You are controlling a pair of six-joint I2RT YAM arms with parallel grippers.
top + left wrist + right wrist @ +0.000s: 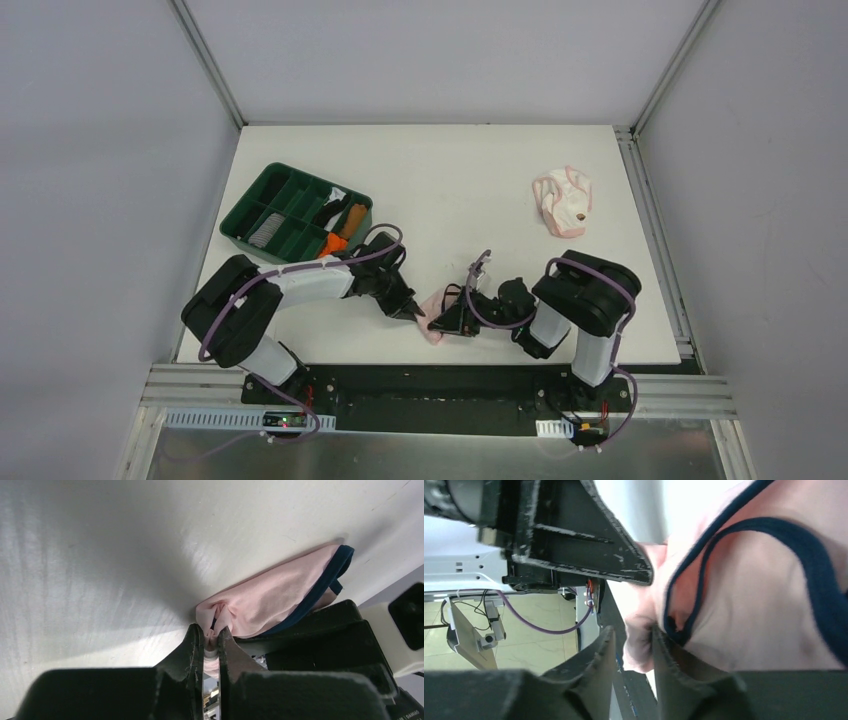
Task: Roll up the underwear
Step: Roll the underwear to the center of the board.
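The pink underwear with navy edging point(431, 318) lies bunched at the table's near edge, between my two grippers. My left gripper point(413, 312) is shut on a pinched fold of its pink cloth point(270, 597), fingers tight on it point(210, 635). My right gripper point(447, 322) faces it from the right, its jaws narrow around a fold by the navy band point(749, 605), seen in the right wrist view point(636, 635). The paler pink-white underwear point(562, 203) lies crumpled at the far right, away from both grippers.
A green divided tray point(290, 172) at the left holds rolled cloths, among them an orange one point(335, 240) and a grey one point(268, 232). The table's front edge runs a short way from both grippers. The right gripper's black body point(325, 635) crowds the left wrist view.
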